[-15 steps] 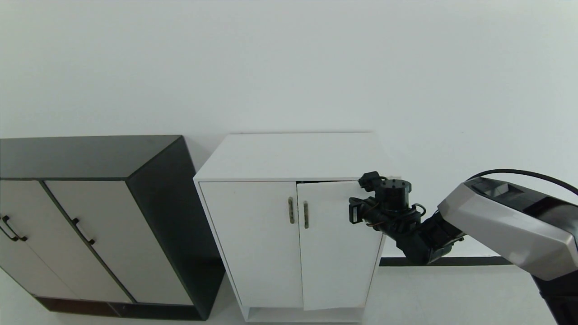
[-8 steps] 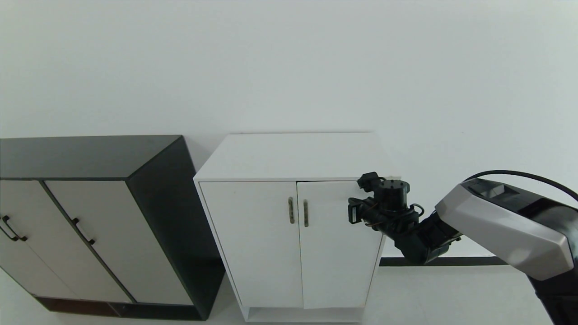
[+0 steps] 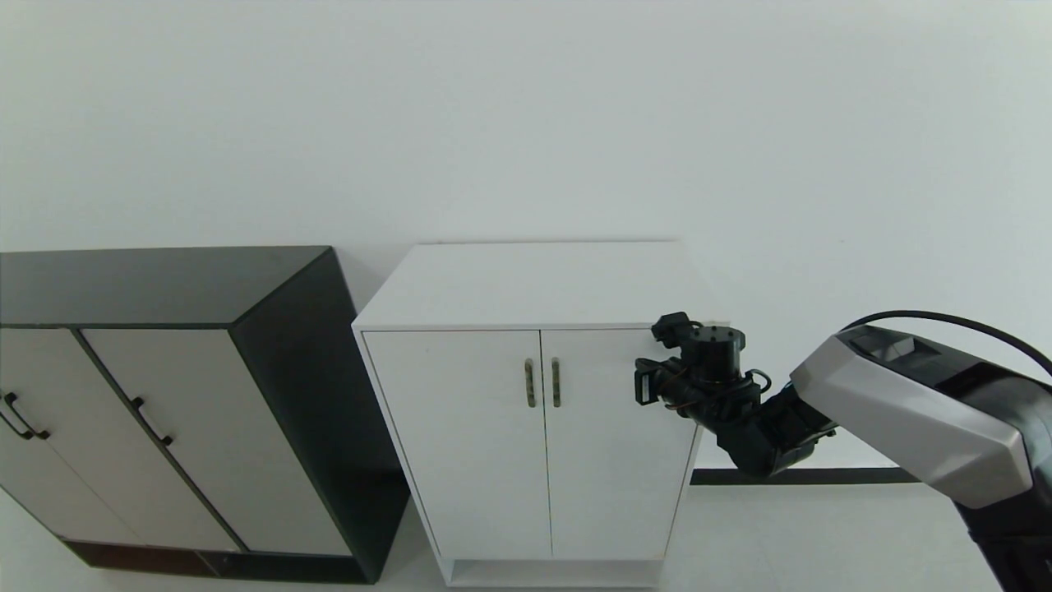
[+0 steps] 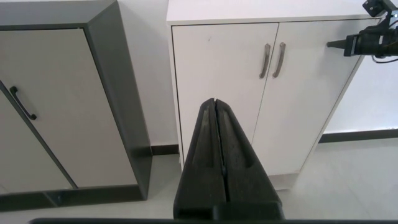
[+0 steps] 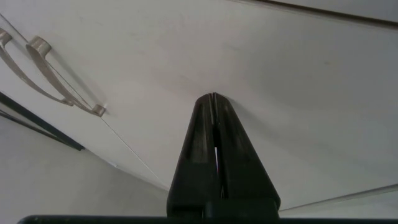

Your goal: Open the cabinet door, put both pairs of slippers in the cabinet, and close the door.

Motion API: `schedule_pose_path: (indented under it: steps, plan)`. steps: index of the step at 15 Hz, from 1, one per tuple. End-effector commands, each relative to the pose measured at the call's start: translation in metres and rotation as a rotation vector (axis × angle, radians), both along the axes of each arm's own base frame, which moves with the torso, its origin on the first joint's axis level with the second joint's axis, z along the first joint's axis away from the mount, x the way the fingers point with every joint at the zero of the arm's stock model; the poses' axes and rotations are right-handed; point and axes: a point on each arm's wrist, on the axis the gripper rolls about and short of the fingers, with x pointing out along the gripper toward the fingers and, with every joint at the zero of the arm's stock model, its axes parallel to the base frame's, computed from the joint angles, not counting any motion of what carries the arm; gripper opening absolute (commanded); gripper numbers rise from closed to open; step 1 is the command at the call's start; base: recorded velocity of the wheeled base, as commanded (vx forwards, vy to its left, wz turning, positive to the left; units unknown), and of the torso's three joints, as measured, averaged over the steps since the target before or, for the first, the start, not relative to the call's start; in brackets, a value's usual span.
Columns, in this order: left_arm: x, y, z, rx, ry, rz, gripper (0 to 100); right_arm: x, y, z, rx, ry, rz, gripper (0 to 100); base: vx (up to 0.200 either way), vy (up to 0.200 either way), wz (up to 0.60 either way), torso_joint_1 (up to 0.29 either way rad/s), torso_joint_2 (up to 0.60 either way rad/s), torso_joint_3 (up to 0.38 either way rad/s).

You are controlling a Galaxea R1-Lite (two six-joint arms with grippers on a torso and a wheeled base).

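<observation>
White cabinet (image 3: 526, 284), square and plain. Stands on the floor (image 3: 822, 534) with its back against the pale wall (image 3: 526, 115). Left door (image 3: 460, 444) and right door (image 3: 612, 469) both flush with the front, meeting at a thin middle seam. Two slim upright handles (image 3: 530, 382) side by side along that seam, near the top.

Right gripper (image 3: 641, 385) up at the upper outer part of the right door, well apart from the handles. Fingers pressed together into one narrow wedge, nothing between them. Tips right at the door face, seemingly touching it.

Left gripper (image 4: 214, 102) held well back from the cabinet. Points toward the left door. Fingers likewise closed tight, with nothing held.

Dark cupboard (image 3: 164, 288) just beside the cabinet on the robot's left, a narrow gap between the two. Carries pale doors with black handles. Black strip (image 3: 822, 475) along the foot of the wall to the right of the cabinet.
</observation>
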Motion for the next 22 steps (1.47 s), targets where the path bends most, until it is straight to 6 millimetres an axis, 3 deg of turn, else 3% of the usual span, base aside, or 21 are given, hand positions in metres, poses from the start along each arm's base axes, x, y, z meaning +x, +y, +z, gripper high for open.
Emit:
schedule_pose_path:
  steps: [1,6,9,13,15,20,22]
  plan:
    - [0.0,0.0,0.0,0.0,0.001,0.0,0,0.001,0.001,-0.001,0.0,0.0,0.0,0,0.0,0.0,0.0,0.0,0.0,0.0]
    - [0.0,0.0,0.0,0.0,0.001,-0.003,0,-0.003,-0.001,0.001,-0.015,-0.002,0.003,0,0.0,0.0,0.0,0.0,0.0,0.0]
    - [0.0,0.0,0.0,0.0,0.001,-0.001,0,-0.025,-0.009,0.024,-0.023,-0.008,0.007,0,0.0,0.0,0.0,0.0,0.0,0.0]
    - [0.0,0.0,0.0,0.0,0.003,-0.001,0,-0.09,-0.042,0.06,-0.044,-0.02,0.004,0,0.0,0.0,0.0,0.0,0.0,0.0]
    - [0.0,0.0,0.0,0.0,0.001,-0.003,0,-0.141,-0.079,0.072,-0.061,0.006,-0.078,0,0.0,0.0,0.0,0.0,0.0,0.0]
    - [0.0,0.0,0.0,0.0,0.001,-0.001,0,-0.223,-0.16,0.064,-0.059,-0.001,-0.286,0,0.0,0.0,0.0,0.0,0.0,0.0]
    - [0.0,0.0,0.0,0.0,0.003,-0.001,0,-0.247,-0.175,0.064,-0.054,-0.018,-0.311,0,0.0,0.0,0.0,0.0,0.0,0.0]
